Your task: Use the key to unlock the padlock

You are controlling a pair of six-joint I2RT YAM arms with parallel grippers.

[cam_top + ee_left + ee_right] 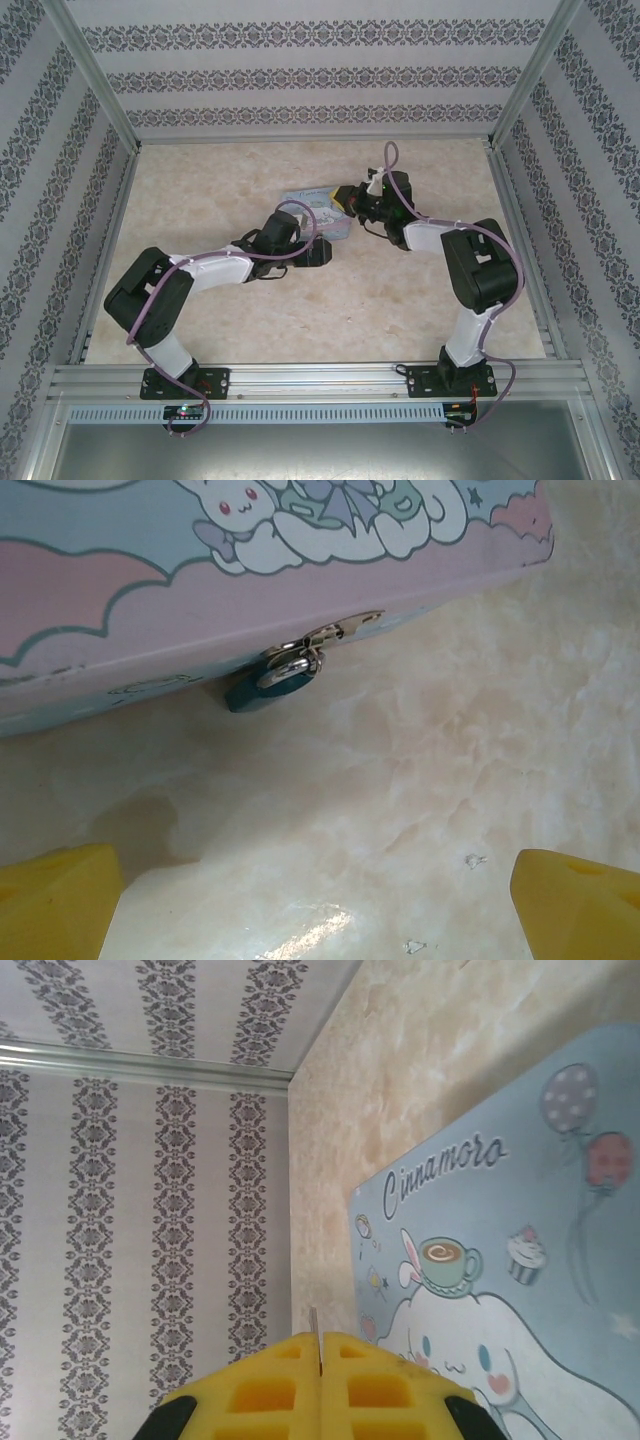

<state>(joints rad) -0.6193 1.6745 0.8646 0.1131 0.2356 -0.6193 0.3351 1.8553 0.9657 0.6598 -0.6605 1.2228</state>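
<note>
The left gripper (320, 910) has its two yellow plastic fingertips (58, 900) spread wide, one at each lower corner of its wrist view, and nothing is between them, only the pale beige marble-patterned table (450, 780). The small padlock with dark blue body and thin silvery shackle (262, 688) lies ahead of this gripper, a little to the left of the middle of the gap and well apart from both fingertips. It hangs at a silvery metal hasp (338, 630) on the front wall of the pale blue and pink cartoon-printed tin box (150, 590). Its body is tilted and tucked against the lower edge of that wall. If the body touches the table, I cannot tell. In the top view the left gripper points at the near side of the box, and the right gripper (345, 200) is at the far right end of the box, just beside it. The yellow fingers of the right gripper are pressed together. From the seam between them stands out the key (314, 1325), a thin silvery metal blade seen from its edge and pinched there. The printed lid of the box lies to the right of these fingers. The key is not touching it.
</note>
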